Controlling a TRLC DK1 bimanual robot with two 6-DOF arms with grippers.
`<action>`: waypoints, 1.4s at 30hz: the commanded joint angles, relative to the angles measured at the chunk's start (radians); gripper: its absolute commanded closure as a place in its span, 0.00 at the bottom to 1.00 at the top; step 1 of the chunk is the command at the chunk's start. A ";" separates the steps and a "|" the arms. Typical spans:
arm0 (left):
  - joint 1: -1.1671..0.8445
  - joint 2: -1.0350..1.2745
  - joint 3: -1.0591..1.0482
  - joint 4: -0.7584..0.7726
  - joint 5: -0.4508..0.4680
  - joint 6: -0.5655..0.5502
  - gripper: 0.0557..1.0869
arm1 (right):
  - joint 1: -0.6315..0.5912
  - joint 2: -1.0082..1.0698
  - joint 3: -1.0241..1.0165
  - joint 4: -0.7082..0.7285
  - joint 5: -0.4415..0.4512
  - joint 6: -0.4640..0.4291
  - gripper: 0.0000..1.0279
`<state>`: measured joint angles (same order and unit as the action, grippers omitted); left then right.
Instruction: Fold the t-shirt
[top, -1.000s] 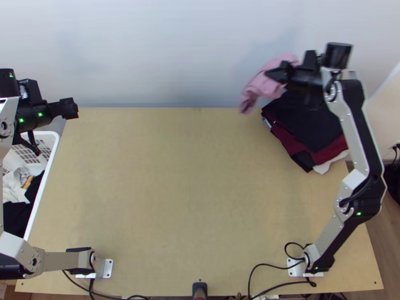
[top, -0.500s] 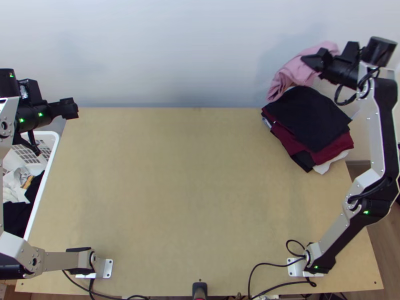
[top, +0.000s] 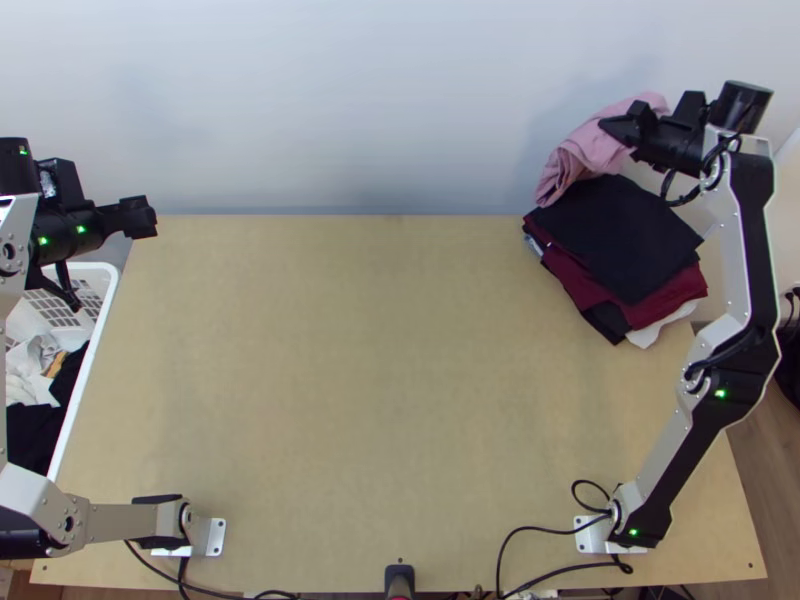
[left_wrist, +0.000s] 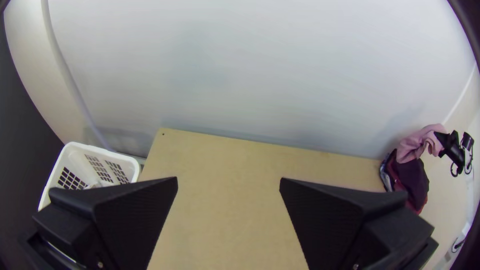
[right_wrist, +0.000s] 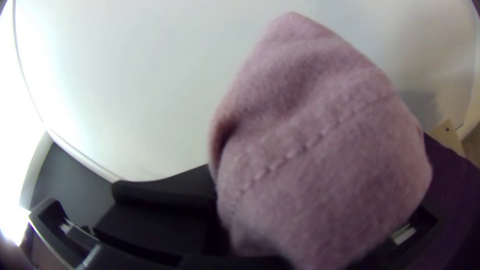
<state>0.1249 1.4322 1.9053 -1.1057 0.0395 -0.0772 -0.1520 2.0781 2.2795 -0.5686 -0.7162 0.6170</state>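
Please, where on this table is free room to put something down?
Bare: the wide middle of the table, between the basket and the clothes pile. Crowded: the far right corner, where the right gripper holds pink cloth; cables lie by the right arm's base.

A rectangular light wooden table (top: 380, 360) bears a black, maroon and white cloth stack (top: 615, 245), far right. Thin black cables (top: 540, 529) lie by its near edge.
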 joint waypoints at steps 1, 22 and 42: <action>0.004 -0.024 -0.008 -0.002 -0.009 0.013 0.04 | -0.006 0.023 0.046 0.027 -0.017 0.003 0.97; 0.004 -0.023 -0.011 0.001 -0.007 0.013 0.04 | -0.126 -0.058 -0.064 -0.237 -0.012 -0.148 0.97; 0.005 -0.036 -0.031 -0.003 -0.007 0.024 0.04 | -0.328 -0.242 -0.446 -0.264 0.035 -0.313 0.05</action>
<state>0.1249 1.4239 1.8904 -1.1061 0.0395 -0.0696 -0.4427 1.8961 1.8839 -0.8318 -0.6880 0.3332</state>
